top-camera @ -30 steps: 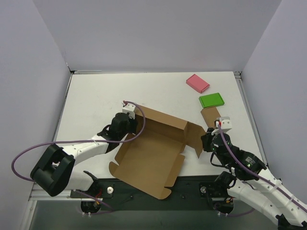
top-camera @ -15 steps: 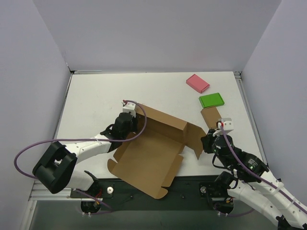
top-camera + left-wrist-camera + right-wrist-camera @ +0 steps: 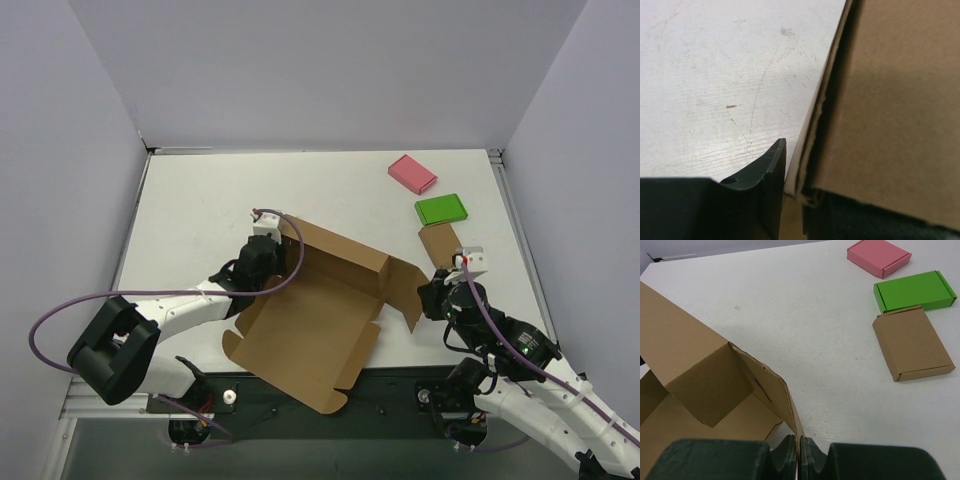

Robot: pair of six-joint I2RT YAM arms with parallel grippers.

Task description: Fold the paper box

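Brown corrugated cardboard, the big die-cut paper box [image 3: 310, 320] sits half-raised at the near middle of the white desk [image 3: 200, 200]. Your right claw [image 3: 799, 445] pinches its right flap to stand it upright. Your left claw [image 3: 797, 195] straddles the left wall to steady it, but you cannot tell whether it clamps

paper box [image 3: 310, 325]: matt brown corrugated cardboard, raw fibrous edges | table [image 3: 715, 75]: white, matt, finely scratched
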